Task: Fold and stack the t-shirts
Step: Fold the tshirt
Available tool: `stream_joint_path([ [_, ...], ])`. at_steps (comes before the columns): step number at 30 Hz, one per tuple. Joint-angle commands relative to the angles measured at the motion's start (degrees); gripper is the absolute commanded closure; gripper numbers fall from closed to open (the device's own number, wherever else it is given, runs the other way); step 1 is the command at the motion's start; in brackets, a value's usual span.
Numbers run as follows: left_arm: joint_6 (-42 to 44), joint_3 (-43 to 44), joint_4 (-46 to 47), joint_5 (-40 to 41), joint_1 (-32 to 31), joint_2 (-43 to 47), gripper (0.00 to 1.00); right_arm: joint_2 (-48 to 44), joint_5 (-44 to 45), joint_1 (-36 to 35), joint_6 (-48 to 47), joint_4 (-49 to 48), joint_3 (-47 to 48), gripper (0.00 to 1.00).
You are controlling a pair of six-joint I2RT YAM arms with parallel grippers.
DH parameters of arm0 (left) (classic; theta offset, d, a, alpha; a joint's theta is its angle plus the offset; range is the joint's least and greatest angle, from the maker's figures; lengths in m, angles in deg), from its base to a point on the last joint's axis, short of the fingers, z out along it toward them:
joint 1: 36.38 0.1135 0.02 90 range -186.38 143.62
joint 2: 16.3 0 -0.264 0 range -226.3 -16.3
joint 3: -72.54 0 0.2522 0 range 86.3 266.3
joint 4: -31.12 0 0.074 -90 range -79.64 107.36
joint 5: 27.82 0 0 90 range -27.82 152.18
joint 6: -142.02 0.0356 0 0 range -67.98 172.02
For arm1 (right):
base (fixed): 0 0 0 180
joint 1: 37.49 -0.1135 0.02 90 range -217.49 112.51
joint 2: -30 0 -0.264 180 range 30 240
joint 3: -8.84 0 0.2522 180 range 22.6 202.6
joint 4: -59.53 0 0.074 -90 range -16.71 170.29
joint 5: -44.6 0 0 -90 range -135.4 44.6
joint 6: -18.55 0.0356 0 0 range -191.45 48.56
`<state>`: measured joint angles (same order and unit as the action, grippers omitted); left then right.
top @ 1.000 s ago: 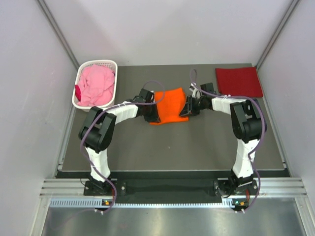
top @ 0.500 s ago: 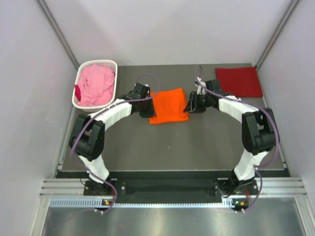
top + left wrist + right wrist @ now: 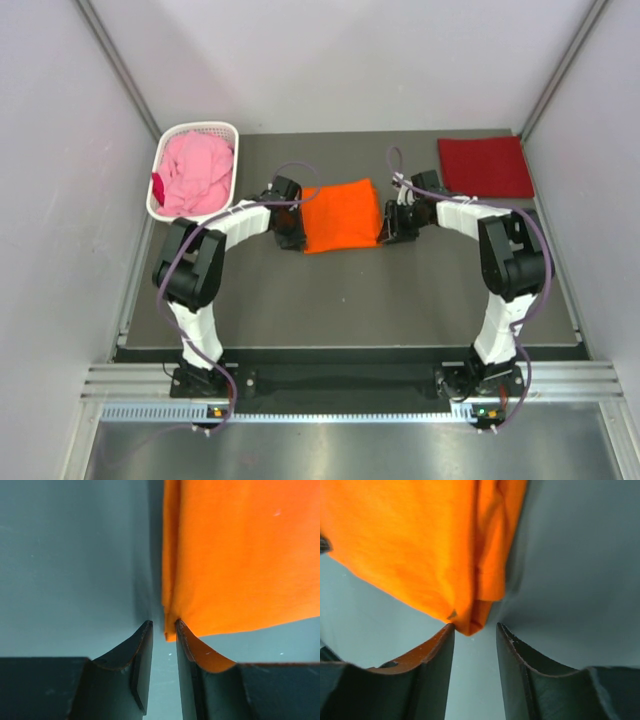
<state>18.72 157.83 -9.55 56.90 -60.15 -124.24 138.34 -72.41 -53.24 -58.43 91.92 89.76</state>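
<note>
The bright orange t-shirt lies folded into a rectangle in the middle of the dark mat. My left gripper sits at its near left corner, and my right gripper at its near right corner. In the left wrist view the jaws stand slightly apart with the orange corner between their tips, touching the right fingertip. In the right wrist view the gripper is open and the folded orange corner lies just ahead of the tips. The dark red t-shirt lies folded at the back right. The pink t-shirt is bunched in the basket.
The white lattice basket stands at the back left of the mat. Grey walls close in the left, right and back. A metal rail runs along the near edge by the arm bases.
Both grippers have drawn outward off the orange shirt's sides and moved to its near corners. The shirt now lies flat and squarer on the mat.
</note>
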Motion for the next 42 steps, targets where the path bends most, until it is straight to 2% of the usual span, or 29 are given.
stream_joint_path([
  [1, 1.13, -1.12, 0.98, 0.19, 0.13, 0.19, 0.69, 0.39, -1.12, -0.42, -0.71, -3.42, 0.00, 0.61],
  [4, 1.22, -1.30, 1.69, -0.35, 0.21, 0.27, 0.72, 0.65, -1.64, -0.42, -0.19, -5.53, -1.32, 0.65],
  [6, 1.31, -1.74, 2.13, -0.61, 0.30, 0.45, 0.81, 0.83, -2.52, -0.51, 0.43, -6.24, -2.03, 0.68],
  [9, 1.48, -1.48, 1.43, -0.79, 0.30, 0.54, 1.00, 0.04, -2.61, -0.51, 0.78, -6.68, -3.25, 0.89],
  [10, 1.31, -1.74, 1.34, -1.48, 0.30, 0.80, 1.00, -0.49, -2.35, -0.51, 1.04, -6.59, -3.87, 0.99],
  [20, -3.96, -10.52, -3.49, -1.49, -1.45, 12.31, 1.00, -16.73, 2.48, -2.80, 5.53, -7.64, -20.65, 1.00],
  [21, -4.23, -11.31, -3.67, -1.75, -1.72, 13.88, 1.00, -18.14, 2.66, -2.80, 5.79, -7.65, -23.18, 0.99],
  [22, -4.58, -12.54, -3.93, -1.40, -2.15, 14.51, 1.00, -19.46, 3.01, -2.80, 5.97, -7.12, -24.17, 0.92],
  [23, -4.67, -12.90, -4.80, -1.14, -2.33, 15.73, 0.93, -22.26, 3.62, -2.88, 5.97, -6.77, -24.96, 0.86],
  [24, -4.50, -13.16, -5.07, -0.62, -2.42, 16.18, 0.91, -23.51, 3.97, -2.88, 6.14, -5.46, -25.92, 0.79],
  [25, -4.32, -13.43, -5.42, -0.52, -2.51, 16.79, 0.89, -25.69, 4.24, -2.71, 6.32, -4.41, -25.85, 0.65],
  [29, -3.18, -12.21, -6.74, 0.80, -2.51, 19.87, 0.82, -30.27, 6.43, -2.54, 6.23, 1.22, -23.39, 0.48],
  [30, -2.48, -11.85, -6.75, 0.71, -2.51, 20.22, 0.81, -30.72, 6.70, -2.01, 6.32, 1.49, -22.25, 0.40],
  [33, -0.46, -10.09, -6.31, 0.62, -2.42, 21.19, 0.80, -28.80, 8.02, 0.19, 6.06, 0.27, -17.95, 0.35],
  [36, 1.38, -9.21, -5.87, 2.73, -2.42, 21.89, 0.80, -21.87, 7.23, 1.51, 4.48, -2.45, -11.12, 0.30],
  [40, 3.76, -9.12, -6.30, 3.87, -2.25, 22.77, 0.81, -9.93, 6.44, 1.60, 1.15, -2.73, -0.47, 0.29],
  [42, 4.90, -9.30, -6.74, 3.78, -2.25, 22.95, 0.80, -7.10, 7.22, 1.69, -0.26, -3.07, 4.02, 0.28],
])
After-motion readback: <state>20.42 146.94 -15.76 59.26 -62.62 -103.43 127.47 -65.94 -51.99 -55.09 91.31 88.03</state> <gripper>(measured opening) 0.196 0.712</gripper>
